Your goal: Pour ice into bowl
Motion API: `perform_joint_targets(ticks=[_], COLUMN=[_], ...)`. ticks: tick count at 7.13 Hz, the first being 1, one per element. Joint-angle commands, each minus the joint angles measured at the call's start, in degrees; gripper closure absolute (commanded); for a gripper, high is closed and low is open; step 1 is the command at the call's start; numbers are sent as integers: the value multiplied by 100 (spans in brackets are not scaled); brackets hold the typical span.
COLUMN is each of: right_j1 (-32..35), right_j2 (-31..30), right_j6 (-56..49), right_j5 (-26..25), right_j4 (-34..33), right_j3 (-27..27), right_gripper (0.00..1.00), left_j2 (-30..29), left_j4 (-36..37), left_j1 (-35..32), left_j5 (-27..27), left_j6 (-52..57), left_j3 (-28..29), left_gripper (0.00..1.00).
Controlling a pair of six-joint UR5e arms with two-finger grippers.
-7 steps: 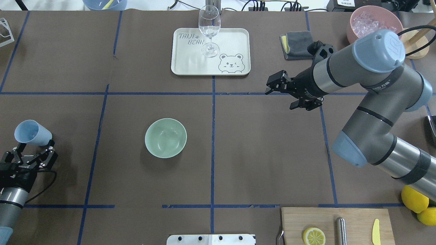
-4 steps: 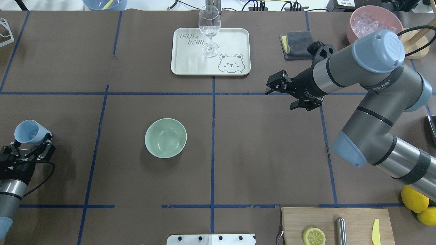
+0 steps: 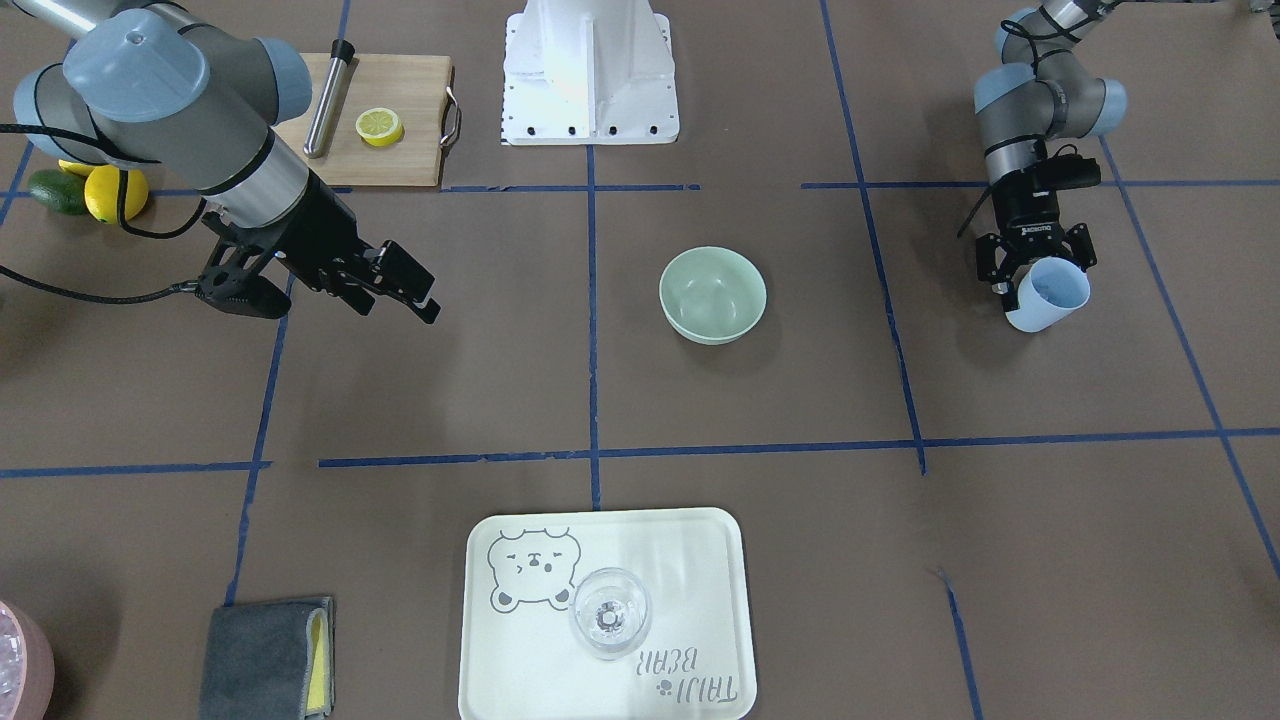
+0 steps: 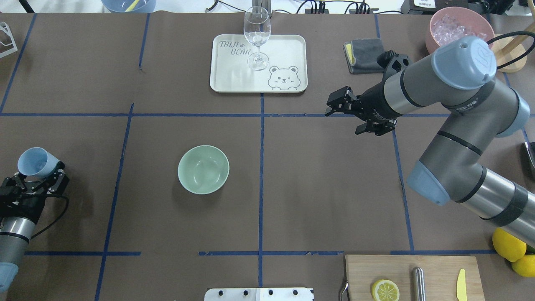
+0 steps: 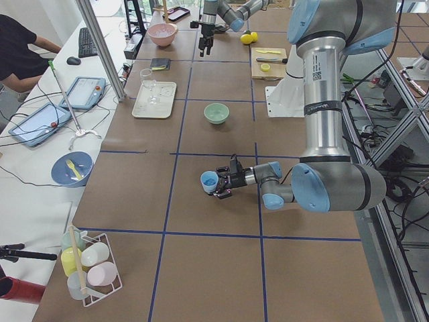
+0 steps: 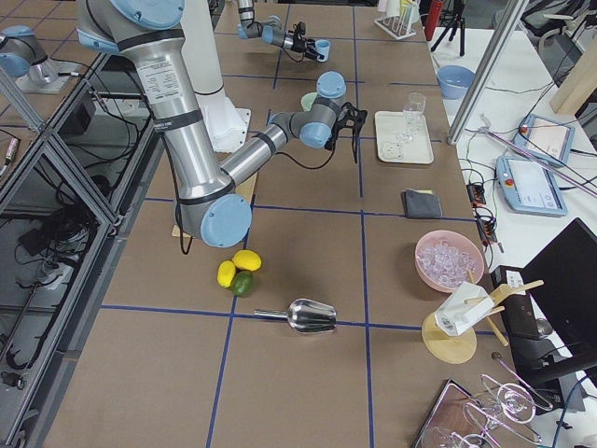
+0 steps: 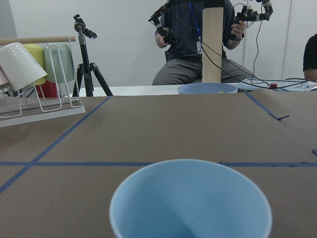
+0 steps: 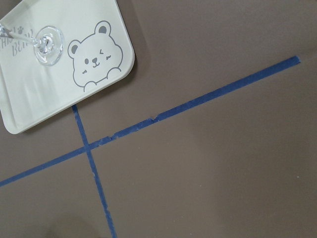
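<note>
The pale mint-green bowl point(image 4: 203, 169) stands upright left of the table's middle; it also shows in the front view point(image 3: 712, 295). No ice lies in it. My left gripper point(image 4: 39, 174) is open around a light blue cup point(image 4: 32, 161) at the far left edge, well left of the bowl. The cup is upright, mouth up; the left wrist view shows its rim point(image 7: 190, 198) and no ice in the visible part. Clear ice cubes point(image 4: 449, 27) fill a pink container at the back right. My right gripper point(image 4: 336, 104) is open and empty above the table.
A cream tray point(image 4: 288, 46) with a wine glass point(image 4: 256, 33) stands at the back middle. A grey cloth point(image 4: 363, 54) lies right of it. A cutting board point(image 4: 439, 267) with a lemon half point(image 4: 385, 289) sits front right, whole lemons point(image 4: 508, 244) beside it.
My left gripper has moved slightly toward the back, up to the blue cup, and the cup has not moved. The right arm and the bowl have not moved.
</note>
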Motion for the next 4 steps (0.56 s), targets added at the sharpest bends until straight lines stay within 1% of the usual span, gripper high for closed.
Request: perform_joint_targets(ticks=[1,3,4], right_j1=[0,0,0], right_j2=[0,9,9], right_j6=[4,5,5], right_j5=[0,0,0], right_j4=[5,5,-4], right_j3=[-8,1,1], right_gripper=[0,0,0], left_j2=[-97,-133,-133], left_j4=[9,18,18], left_j1=[-8,-61,-87], left_j5=[-41,-128,-137], left_j6=[3,29,55], left_j3=[75,110,110], left_gripper=[0,0,5])
